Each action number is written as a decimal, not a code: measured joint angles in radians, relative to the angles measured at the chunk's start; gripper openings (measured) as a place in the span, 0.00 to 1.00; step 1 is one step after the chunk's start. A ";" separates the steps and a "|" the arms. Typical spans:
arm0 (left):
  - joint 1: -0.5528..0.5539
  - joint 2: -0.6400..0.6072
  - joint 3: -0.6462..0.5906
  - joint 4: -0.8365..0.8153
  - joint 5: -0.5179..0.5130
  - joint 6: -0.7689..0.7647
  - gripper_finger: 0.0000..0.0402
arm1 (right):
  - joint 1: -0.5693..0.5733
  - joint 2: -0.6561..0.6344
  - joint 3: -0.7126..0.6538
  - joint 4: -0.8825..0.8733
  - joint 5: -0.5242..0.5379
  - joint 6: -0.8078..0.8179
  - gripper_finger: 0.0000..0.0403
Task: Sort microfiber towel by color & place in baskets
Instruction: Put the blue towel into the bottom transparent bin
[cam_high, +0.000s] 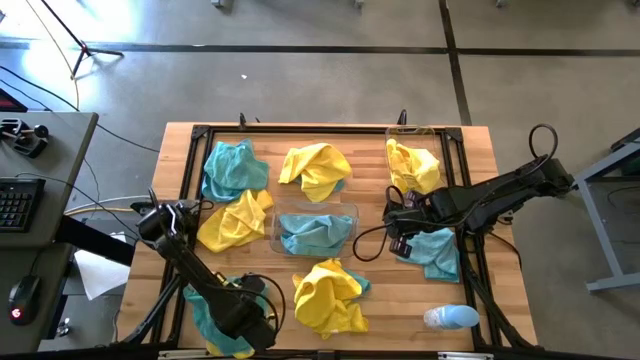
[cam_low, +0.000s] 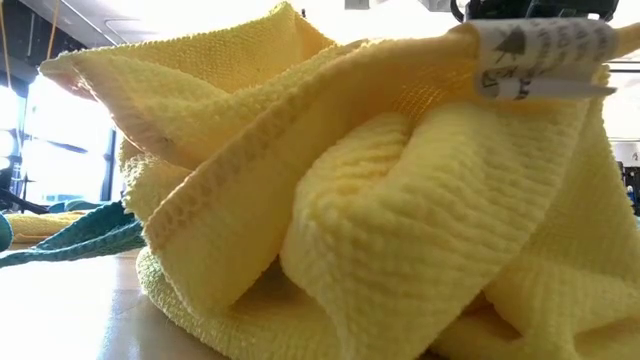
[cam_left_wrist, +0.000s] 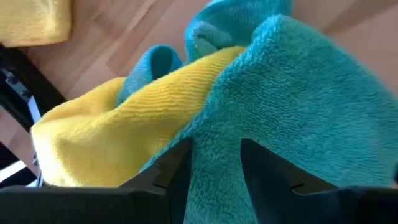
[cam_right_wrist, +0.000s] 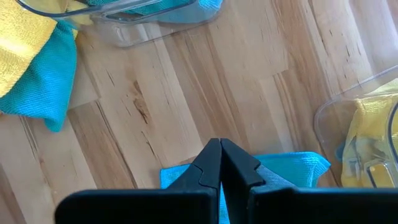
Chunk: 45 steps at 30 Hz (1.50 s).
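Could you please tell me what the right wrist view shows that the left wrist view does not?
Only the right wrist view shows the shut right gripper over bare wood, a teal towel under it, and the two clear baskets: one holding teal cloth, the other holding yellow.

Only the left wrist view shows the left gripper, fingers apart, astride a teal towel draped against a yellow one.

Both show yellow and teal towels on the wooden table.

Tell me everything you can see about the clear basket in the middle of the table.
The middle basket is a clear, see-through plastic bin, rectangular with rounded corners, sitting upright and flat on the wooden table. A crumpled teal towel fills it. A yellow towel lies close on one side; neither claw touches the basket.
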<state>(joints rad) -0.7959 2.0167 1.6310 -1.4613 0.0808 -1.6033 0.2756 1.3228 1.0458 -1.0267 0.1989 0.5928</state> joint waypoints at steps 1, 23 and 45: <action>-0.001 0.000 -0.015 0.017 0.004 0.007 0.32 | 0.000 0.000 0.000 0.001 0.000 -0.006 0.00; -0.017 -0.186 0.054 -0.113 0.067 -0.079 0.00 | 0.000 0.000 0.000 0.027 0.000 -0.038 0.00; 0.280 -0.365 0.345 0.066 -0.707 0.434 0.00 | 0.000 0.000 0.000 0.071 0.001 -0.017 0.00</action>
<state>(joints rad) -0.5156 1.6520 1.9758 -1.3957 -0.6265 -1.1696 0.2756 1.3228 1.0459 -0.9558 0.1997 0.5758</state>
